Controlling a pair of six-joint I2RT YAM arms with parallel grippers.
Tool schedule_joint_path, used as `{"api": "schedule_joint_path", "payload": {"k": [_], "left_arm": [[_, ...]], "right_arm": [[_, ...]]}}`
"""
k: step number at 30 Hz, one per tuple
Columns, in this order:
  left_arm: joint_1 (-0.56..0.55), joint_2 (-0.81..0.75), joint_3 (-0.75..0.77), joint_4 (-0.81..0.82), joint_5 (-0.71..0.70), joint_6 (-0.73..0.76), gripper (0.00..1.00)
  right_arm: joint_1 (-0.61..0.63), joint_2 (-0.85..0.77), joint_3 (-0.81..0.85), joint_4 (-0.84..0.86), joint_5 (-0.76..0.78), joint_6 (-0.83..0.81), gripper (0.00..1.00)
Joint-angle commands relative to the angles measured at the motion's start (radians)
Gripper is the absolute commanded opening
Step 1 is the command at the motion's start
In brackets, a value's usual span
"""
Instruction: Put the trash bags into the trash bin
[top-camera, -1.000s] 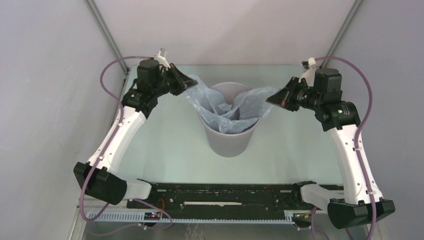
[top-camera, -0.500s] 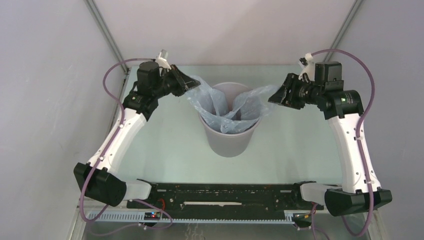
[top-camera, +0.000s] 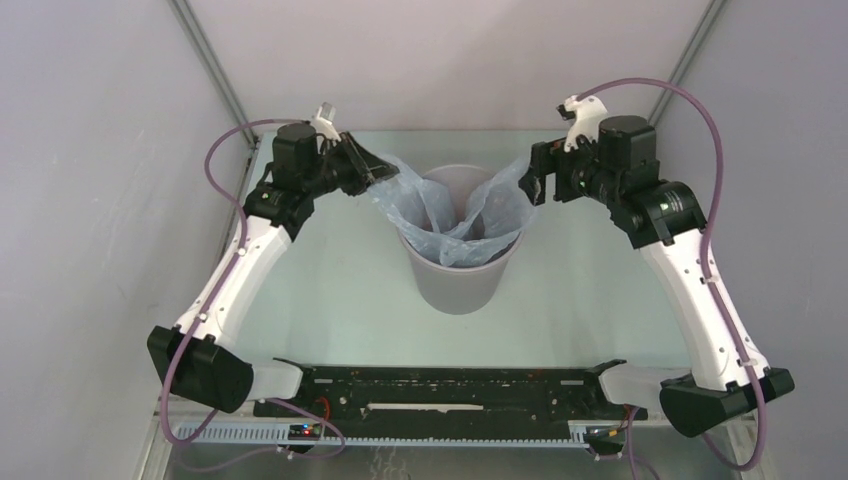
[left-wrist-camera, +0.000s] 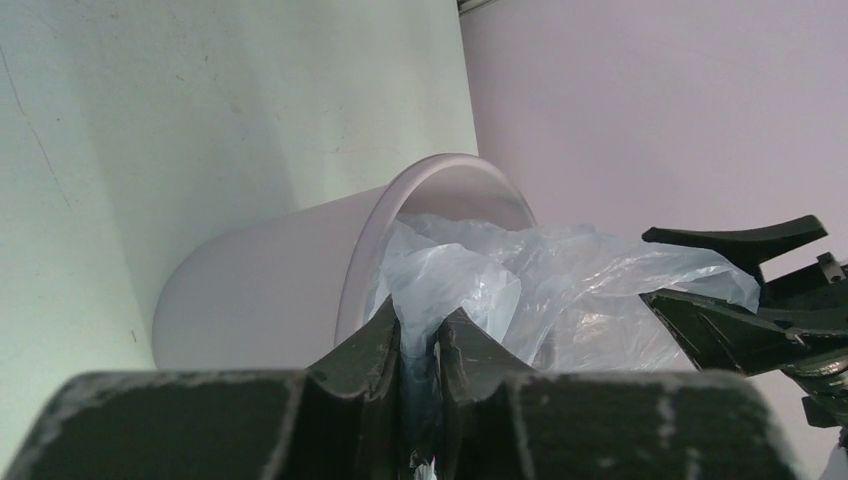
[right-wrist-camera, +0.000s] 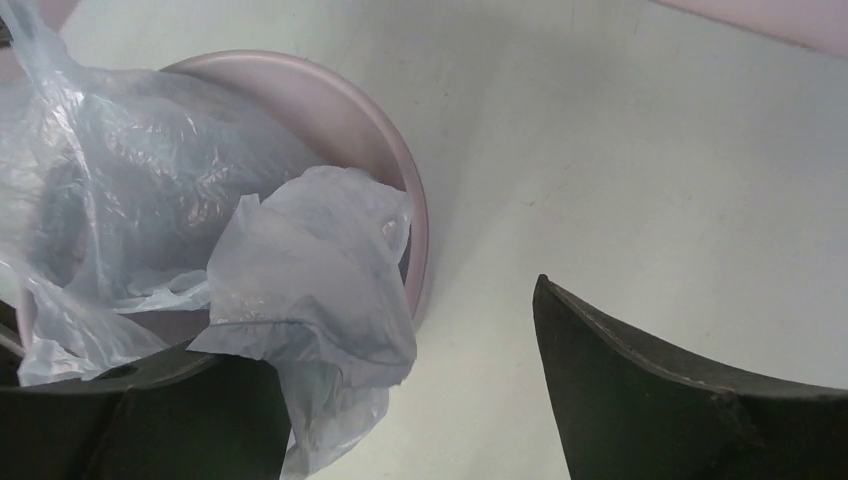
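**Pinching one edge of the trash bag over the bin, right side spread open**

My left end effector (top-camera: 372, 172) is clenched on the trash bag (top-camera: 450, 215). In the left wrist view its fingers (left-wrist-camera: 365, 365) are pressed together, with a fold of the thin, pale blue-grey plastic caught between them. It hangs just beyond the far-left rim of the trash bin (top-camera: 460, 280), and the film runs from the pinch down into the bin's mouth.

My right end effector (top-camera: 537, 180) is released. In the right wrist view its two dark fingers stand well apart, and nothing is squeezed between them. A loose corner of the bag lies draped over one finger and spills past the bin's rim on that side. I cannot tell from these views whether the plastic is snagged there or only resting. This end effector sits just beside the far-right rim, above the desk (top-camera: 340, 280).

The bin stands upright on the pale green desk, between my two arms and toward the far side. Most of the bag is inside it, crumpled against the inner walls and folded in a crease down the middle. Two flaps rise above the rim, one toward each end effector. The bag's upper edge is not tucked fully inside.
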Motion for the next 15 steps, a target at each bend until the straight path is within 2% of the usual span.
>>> {"api": "schedule_joint_path", "payload": {"k": [1, 5, 9, 15], "left_arm": [[0.008, -0.022, 0.060, -0.013, 0.024, 0.025, 0.17], [0.010, -0.021, 0.067, -0.021, 0.024, 0.028, 0.14], [0.011, -0.018, 0.082, -0.037, 0.028, 0.035, 0.13], [0.018, -0.016, 0.089, -0.053, 0.029, 0.043, 0.12]], "right_arm": [[0.043, 0.026, 0.053, 0.081, 0.049, -0.220, 0.87], [0.109, 0.025, 0.031, 0.111, 0.027, -0.418, 0.84], [0.130, 0.017, 0.015, 0.150, -0.038, -0.509, 0.84], [0.172, 0.065, 0.012, 0.151, 0.066, -0.630, 0.78]]}}
